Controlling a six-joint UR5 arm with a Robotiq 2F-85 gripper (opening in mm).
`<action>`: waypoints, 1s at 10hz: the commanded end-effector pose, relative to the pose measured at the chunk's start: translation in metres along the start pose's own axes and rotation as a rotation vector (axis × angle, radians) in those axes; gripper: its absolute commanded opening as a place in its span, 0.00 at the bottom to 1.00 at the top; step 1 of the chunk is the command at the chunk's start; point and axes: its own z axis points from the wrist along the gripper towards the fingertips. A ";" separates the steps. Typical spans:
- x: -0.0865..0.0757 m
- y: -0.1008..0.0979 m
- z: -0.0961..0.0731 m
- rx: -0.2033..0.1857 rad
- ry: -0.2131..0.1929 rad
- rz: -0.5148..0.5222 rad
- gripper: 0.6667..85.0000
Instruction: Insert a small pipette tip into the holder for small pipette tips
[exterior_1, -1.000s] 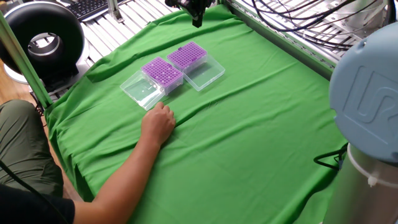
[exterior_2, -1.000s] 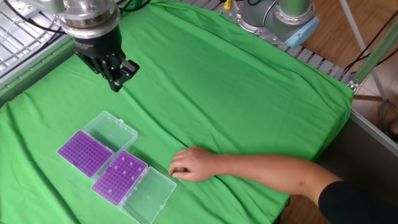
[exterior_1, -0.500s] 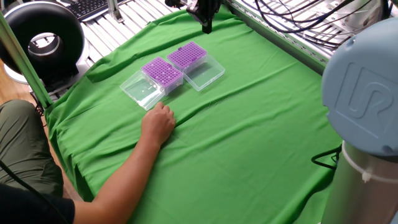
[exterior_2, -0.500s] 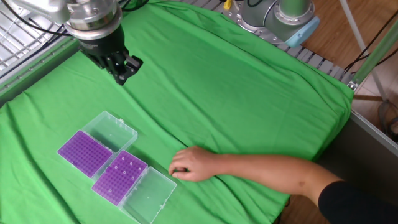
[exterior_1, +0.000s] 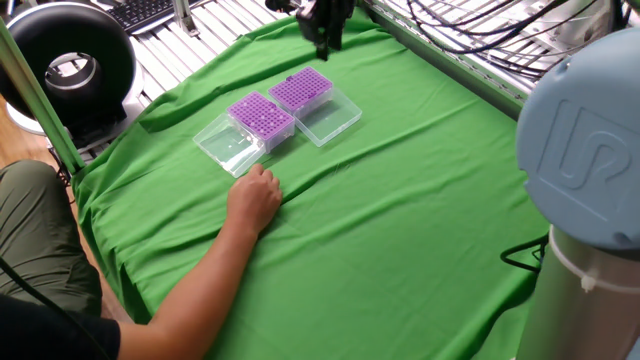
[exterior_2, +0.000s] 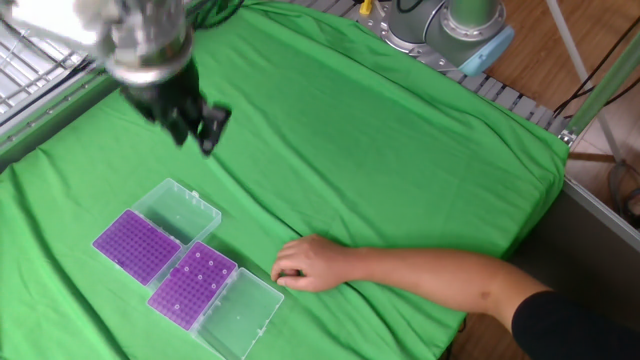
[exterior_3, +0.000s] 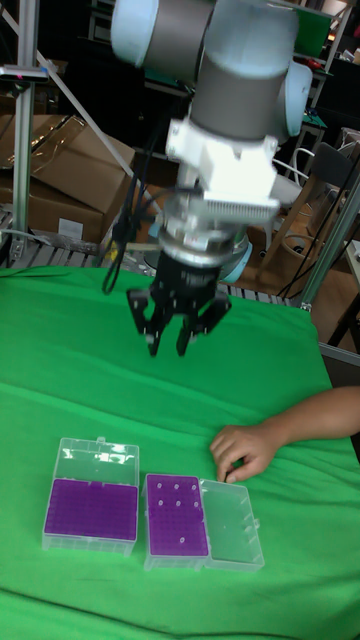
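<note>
Two alike purple racks sit side by side in clear boxes with their lids open. One rack (exterior_3: 178, 520) (exterior_2: 192, 283) (exterior_1: 262, 113) has several white tips standing in it. The other rack (exterior_3: 90, 507) (exterior_2: 137, 245) (exterior_1: 301, 89) looks bare. Which of them is the holder for small pipette tips I cannot tell. No loose small pipette tip shows. My gripper (exterior_3: 168, 350) (exterior_2: 205, 135) (exterior_1: 325, 45) hangs above the cloth behind the racks, its fingers apart with nothing visible between them.
A person's hand (exterior_3: 240, 450) (exterior_2: 305, 265) (exterior_1: 255, 197) rests on the green cloth (exterior_2: 400, 170) right beside the rack with tips, the forearm stretching across the table's near side. Cables and a metal frame (exterior_1: 470, 50) line the far edge.
My gripper has shifted a little sideways behind the racks and is motion-blurred in the other fixed view. The hand and both racks have stayed put.
</note>
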 end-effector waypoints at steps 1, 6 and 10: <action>-0.038 0.002 0.045 -0.019 -0.044 0.004 0.47; -0.066 -0.003 0.093 0.016 -0.060 0.035 0.46; -0.043 0.000 0.094 0.002 0.027 0.010 0.45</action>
